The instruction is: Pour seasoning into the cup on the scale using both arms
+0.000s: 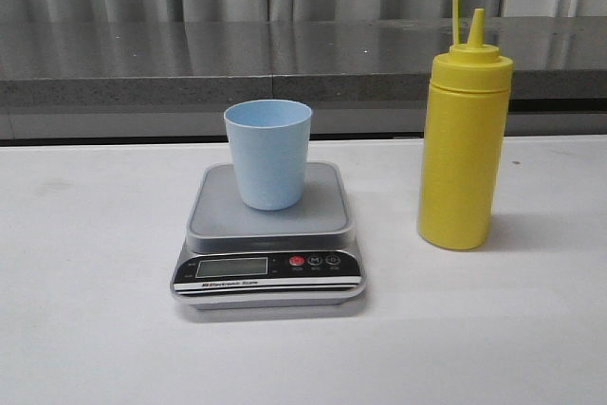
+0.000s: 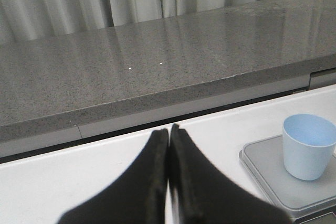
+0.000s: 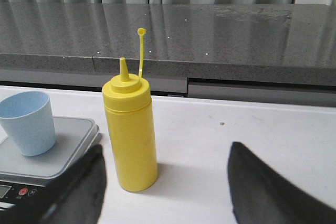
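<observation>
Setup as observed: the cup (image 1: 267, 152) stands upright on the platform of the scale (image 1: 268, 234), roughly centred, slightly toward the back. The scale sits on the white table (image 1: 85, 282). The yellow bottle (image 1: 463, 139) stands upright on the table to the right of the scale, apart from it, nozzle uncovered, the small cap held up on its thin stalk. No arm is seen in the front view.

Left gripper (image 2: 168, 145): fingers pressed together, nothing between them; it is held to the left of the scale, with the cup seen off to one side.

Right gripper (image 3: 165, 182): jaws spread wide, empty. The bottle is seen just ahead, nearer the one finger than the other, no longer enclosed and not touched.

Step judged: the very end, withdrawal from the bottle; nothing grasped, the bottle used and set back down. What is in the cup cannot be seen. The display reading cannot be made out.

Next move, as judged: the right gripper is to be closed on nothing, away from the bottle, which stays standing where it is.
</observation>
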{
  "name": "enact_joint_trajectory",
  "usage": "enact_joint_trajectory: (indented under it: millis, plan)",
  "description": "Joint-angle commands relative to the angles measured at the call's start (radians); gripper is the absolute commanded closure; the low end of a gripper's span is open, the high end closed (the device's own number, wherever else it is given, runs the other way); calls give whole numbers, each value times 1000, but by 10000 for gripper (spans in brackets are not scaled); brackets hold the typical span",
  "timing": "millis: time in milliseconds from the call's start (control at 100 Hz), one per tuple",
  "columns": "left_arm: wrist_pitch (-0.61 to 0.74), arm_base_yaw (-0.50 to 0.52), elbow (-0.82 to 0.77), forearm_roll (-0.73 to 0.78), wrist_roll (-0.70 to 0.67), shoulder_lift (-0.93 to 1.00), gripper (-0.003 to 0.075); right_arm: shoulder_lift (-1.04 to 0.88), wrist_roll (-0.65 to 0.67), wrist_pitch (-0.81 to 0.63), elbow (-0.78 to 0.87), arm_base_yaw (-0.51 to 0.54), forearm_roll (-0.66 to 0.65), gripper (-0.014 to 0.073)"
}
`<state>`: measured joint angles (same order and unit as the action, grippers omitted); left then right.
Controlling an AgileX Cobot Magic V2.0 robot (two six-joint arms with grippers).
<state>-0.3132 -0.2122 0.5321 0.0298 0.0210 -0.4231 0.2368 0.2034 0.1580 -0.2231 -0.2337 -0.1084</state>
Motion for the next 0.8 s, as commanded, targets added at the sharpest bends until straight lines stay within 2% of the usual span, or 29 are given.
enact_joint_trajectory:
  millis: [0,80,180,790]
  plan:
    - [81,3,28,0,-11,-7,738,7,-8,-67,-37,6,-3,318]
    - [81,3,28,0,-11,-7,738,7,-8,-67,-37,6,-3,515]
    - [81,3,28,0,-11,-7,738,7,-8,-69,-37,6,-3,721]
    - [81,3,28,0,-11,-7,738,7,-8,-67,-36,6,-3,714]
